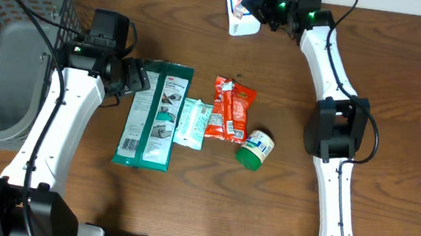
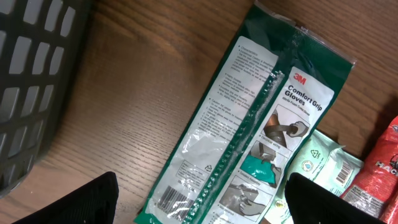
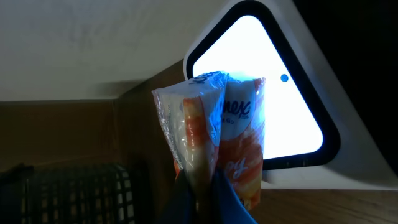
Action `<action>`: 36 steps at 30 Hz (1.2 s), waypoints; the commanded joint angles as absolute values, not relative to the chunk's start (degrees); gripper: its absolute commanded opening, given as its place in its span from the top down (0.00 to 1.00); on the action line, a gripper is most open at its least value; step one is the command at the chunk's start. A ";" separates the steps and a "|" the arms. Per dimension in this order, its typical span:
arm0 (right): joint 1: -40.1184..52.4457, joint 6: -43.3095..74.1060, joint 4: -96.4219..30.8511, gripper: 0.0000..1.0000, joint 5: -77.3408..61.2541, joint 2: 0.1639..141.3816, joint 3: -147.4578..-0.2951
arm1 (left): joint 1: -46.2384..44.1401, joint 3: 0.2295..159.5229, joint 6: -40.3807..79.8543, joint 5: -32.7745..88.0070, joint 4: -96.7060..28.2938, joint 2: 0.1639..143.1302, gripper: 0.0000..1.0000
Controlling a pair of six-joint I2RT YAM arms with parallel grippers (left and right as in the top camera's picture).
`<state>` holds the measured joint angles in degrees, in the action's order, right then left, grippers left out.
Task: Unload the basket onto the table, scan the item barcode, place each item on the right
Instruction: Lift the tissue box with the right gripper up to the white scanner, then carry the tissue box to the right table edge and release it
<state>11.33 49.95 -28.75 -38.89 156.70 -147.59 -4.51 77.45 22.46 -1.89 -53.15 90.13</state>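
Observation:
The item is an orange and white Kleenex tissue pack [image 3: 214, 130], pinched at its lower end by my right gripper [image 3: 202, 202], which is shut on it. It is held upright in front of the lit window of the white scanner [image 3: 273, 93]. From overhead, the right gripper [image 1: 264, 7] holds the pack [image 1: 248, 8] against the scanner [image 1: 237, 24] at the table's far edge. My left gripper [image 1: 137, 78] is open, hovering over the top of a green 3M gloves pack [image 1: 155, 116]. In the left wrist view its fingers [image 2: 81, 202] straddle the gloves pack [image 2: 249, 137], apart from it.
A grey mesh basket [image 1: 4, 47] fills the left side, close to the left arm. Beside the gloves pack lie a mint-white packet [image 1: 192, 122], a red snack packet [image 1: 231, 108] and a green-lidded tub [image 1: 255, 149]. The basket wall [image 2: 31, 81] shows in the left wrist view.

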 commanded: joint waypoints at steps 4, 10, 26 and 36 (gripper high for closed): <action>10.96 47.05 -28.97 0.99 -41.98 155.46 -148.42 | -4.29 78.43 22.17 -2.61 -53.32 89.89 0.14; 9.65 44.05 -33.10 0.99 -43.57 149.95 -148.42 | -4.29 78.43 22.17 -2.61 -53.32 89.89 0.14; 3.20 19.40 -83.96 0.99 -6.52 123.59 -148.42 | -4.29 78.43 22.17 -2.63 -53.32 89.89 0.14; -3.05 18.59 -96.90 0.99 14.37 124.64 -142.89 | -4.29 78.43 22.17 -2.63 -53.32 89.89 0.14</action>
